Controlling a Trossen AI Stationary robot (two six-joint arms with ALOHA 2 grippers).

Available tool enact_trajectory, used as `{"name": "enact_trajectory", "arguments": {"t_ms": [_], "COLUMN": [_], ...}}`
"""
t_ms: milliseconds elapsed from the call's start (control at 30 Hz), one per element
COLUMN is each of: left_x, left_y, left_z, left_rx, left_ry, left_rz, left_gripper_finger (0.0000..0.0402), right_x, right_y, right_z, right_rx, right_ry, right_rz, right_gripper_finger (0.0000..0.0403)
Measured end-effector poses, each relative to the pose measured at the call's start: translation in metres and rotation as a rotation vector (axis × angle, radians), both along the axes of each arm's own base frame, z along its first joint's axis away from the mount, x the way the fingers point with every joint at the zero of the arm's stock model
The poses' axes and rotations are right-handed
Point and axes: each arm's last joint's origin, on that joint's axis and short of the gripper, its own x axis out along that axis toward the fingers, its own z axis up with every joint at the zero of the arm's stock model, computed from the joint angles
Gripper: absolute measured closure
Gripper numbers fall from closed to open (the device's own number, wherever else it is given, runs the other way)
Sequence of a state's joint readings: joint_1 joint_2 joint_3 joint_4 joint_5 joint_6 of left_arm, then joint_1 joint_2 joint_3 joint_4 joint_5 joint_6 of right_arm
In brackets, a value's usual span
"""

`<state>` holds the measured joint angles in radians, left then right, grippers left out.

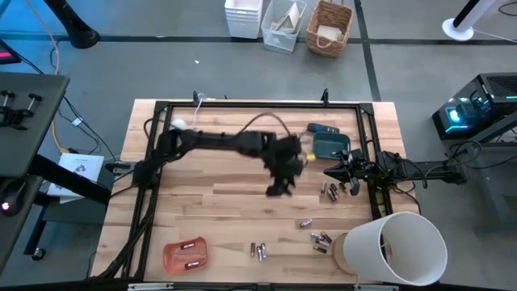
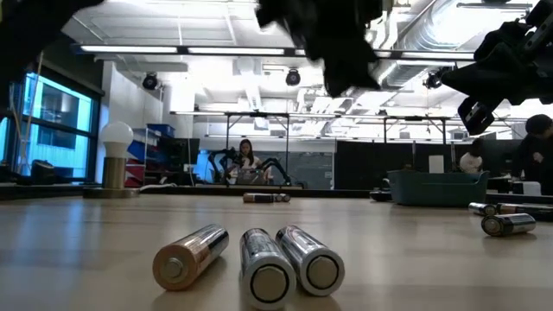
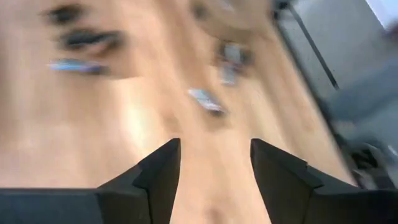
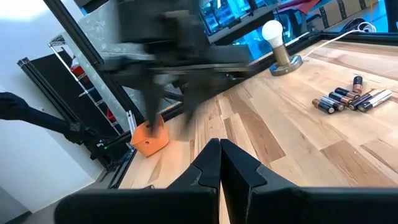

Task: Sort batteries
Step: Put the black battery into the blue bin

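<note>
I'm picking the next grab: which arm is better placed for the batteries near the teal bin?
Probably right: the right claw sits, shut, just beside those batteries, while the open left claw hangs mid-table, farther off.

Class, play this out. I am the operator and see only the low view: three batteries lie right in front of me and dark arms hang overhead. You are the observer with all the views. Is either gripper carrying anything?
Observer: No. The left gripper is open, with only bare wood showing between its fingers.
Operator: And the right one?
Observer: The right gripper is shut and holds nothing; from above it hangs just in front of the teal tray.
Operator: Any sorted yet?
Observer: Perhaps. An orange tray, off to one side of your three batteries, already holds a couple.
</note>
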<state>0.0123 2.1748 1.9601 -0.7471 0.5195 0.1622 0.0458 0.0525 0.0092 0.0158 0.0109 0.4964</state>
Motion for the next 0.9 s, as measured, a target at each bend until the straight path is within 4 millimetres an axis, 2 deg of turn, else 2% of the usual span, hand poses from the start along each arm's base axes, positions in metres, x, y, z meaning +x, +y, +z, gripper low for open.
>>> {"name": "enact_trajectory", "arguments": {"t_ms": [100, 200, 267, 333, 467, 600, 700, 800, 900], "left_x": [-0.014, -0.033, -0.048, -0.058, -0.062, -0.062, -0.061, -0.065, -0.078], "left_y": [-0.054, -0.107, -0.136, -0.156, -0.179, -0.185, -0.181, -0.18, -0.198], "left_z": [0.013, 0.008, 0.004, -0.002, -0.011, -0.011, -0.012, -0.014, -0.029], "left_rx": [0.052, 0.153, 0.254, 0.364, 0.462, 0.51, 0.524, 0.458, 0.444], "left_ry": [0.017, 0.086, 0.127, 0.129, 0.059, -0.005, 0.024, 0.107, 0.146], "left_rz": [-0.102, -0.218, -0.304, -0.388, -0.513, -0.574, -0.53, -0.483, -0.524], "left_gripper_finger": [0.0232, 0.0241, 0.0244, 0.0245, 0.0245, 0.0245, 0.0245, 0.0245, 0.0245], "right_x": [0.0, 0.0, 0.0, 0.0, 0.0, 0.0, 0.0, 0.0, 0.0], "right_y": [0.0, 0.0, 0.0, 0.0, 0.0, 0.0, 0.0, 0.0, 0.0], "right_z": [0.0, 0.0, 0.0, 0.0, 0.0, 0.0, 0.0, 0.0, 0.0], "right_rx": [0.0, 0.0, 0.0, 0.0, 0.0, 0.0, 0.0, 0.0, 0.0], "right_ry": [0.0, 0.0, 0.0, 0.0, 0.0, 0.0, 0.0, 0.0, 0.0], "right_rz": [0.0, 0.0, 0.0, 0.0, 0.0, 0.0, 0.0, 0.0, 0.0], "right_gripper_finger": [0.0402, 0.0402, 0.0402, 0.0402, 0.0402, 0.0402, 0.0402, 0.0402, 0.0402]}}
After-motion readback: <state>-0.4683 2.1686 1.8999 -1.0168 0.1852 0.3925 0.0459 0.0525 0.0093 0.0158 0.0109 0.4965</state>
